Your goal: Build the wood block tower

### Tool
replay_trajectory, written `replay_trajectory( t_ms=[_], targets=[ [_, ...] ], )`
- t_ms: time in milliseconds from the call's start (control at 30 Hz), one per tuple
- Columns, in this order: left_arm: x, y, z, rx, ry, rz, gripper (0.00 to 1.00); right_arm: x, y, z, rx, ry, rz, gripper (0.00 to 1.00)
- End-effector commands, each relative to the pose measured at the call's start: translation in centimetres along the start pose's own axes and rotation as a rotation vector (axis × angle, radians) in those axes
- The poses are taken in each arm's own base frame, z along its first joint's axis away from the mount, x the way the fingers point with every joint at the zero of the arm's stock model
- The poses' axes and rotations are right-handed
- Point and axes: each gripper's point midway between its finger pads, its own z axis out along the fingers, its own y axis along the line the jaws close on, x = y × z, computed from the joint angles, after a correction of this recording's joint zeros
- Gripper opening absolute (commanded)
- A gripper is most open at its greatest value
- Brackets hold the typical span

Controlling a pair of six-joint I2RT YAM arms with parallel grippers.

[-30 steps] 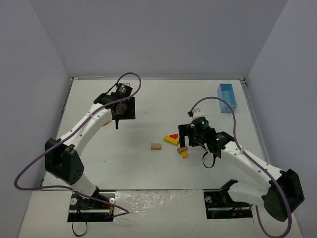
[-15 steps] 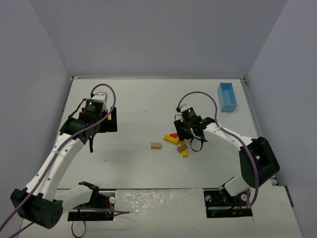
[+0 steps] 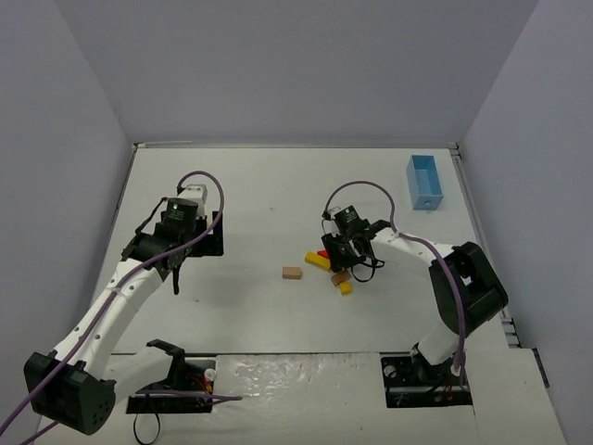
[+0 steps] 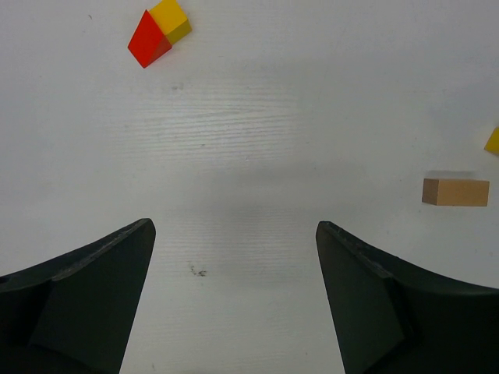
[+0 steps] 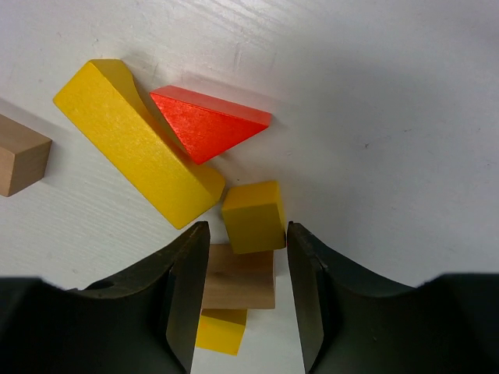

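- Bright, even light from overhead — the white table (image 3: 278, 311) carries a glossy sheen along its near edge.
- Shadows fall soft and short beside the red wedge (image 5: 207, 123).
- Wrist views are sharp; the dark fingers (image 4: 78, 304) lose detail.

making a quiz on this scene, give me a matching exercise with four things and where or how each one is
Things:
1 blue box
2 long yellow block
3 lone tan block
4 left gripper

Places or states:
a open, holding nothing
b beside a red wedge
c far right corner, apart from everything else
d lying on its own near the middle

Pairs: 1-c, 2-b, 3-d, 4-a
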Motion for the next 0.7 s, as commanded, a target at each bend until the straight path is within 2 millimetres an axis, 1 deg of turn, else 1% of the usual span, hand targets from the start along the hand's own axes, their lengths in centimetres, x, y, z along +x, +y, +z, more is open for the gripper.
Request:
replay_trajectory(
  t_ms=[0,67,100,133,233,333,367,433,500,533,567,600,667],
  targets=[
    [-1.8,-0.2,0.5,0.007,-0.081,-0.019,0.82,-1.9,-0.1,-0.2,0.011,-0.044,0.007,0.37],
    [-1.7,-0.1,0.6,0.005,-0.076,-0.017,0.82,-2.0,-0.3,-0.3,0.024,-0.049,0.009,0.29],
    [-1.7,-0.1,0.6,0.0,-0.077,-0.017,0.82,-2.3,-0.6,-0.5,0.04,-0.059,0.01,0.21],
    [-1.7,0.0,0.6,-0.003,-0.077,-0.017,0.82,-2.9,-0.7,-1.0,0.053,-0.082,0.01,0.15],
    [-1.6,0.2,0.7,-0.012,-0.074,-0.016,0.82,-5.4,-0.6,-3.1,0.073,-0.169,0.012,0.01],
    [-1.5,0.6,0.7,-0.035,-0.072,-0.024,0.82,-8.7,0.5,-6.2,0.055,-0.25,-0.004,0.0],
    [-1.6,0.9,0.7,-0.048,-0.074,-0.029,0.82,-9.4,1.0,-6.5,0.047,-0.265,-0.015,0.0],
    [-1.7,1.6,0.7,-0.075,-0.076,-0.056,0.82,-12.3,2.6,-7.4,0.006,-0.311,-0.028,0.0],
    [-1.7,2.6,0.6,-0.11,-0.077,-0.09,0.82,-14.3,5.0,-7.4,-0.045,-0.33,-0.047,0.0],
    [-1.7,3.2,0.6,-0.136,-0.078,-0.109,0.82,-15.2,5.9,-6.7,-0.057,-0.326,-0.056,0.0],
    [-1.7,3.8,0.4,-0.163,-0.082,-0.123,0.82,-15.6,6.7,-5.4,-0.063,-0.307,-0.066,0.0],
    [-1.8,4.2,0.2,-0.184,-0.09,-0.13,0.82,-16.6,7.8,-4.9,-0.074,-0.311,-0.077,0.0],
    [-1.7,5.0,-0.3,-0.221,-0.096,-0.14,0.82,-19.5,10.4,-5.2,-0.113,-0.359,-0.097,0.0]
  ],
)
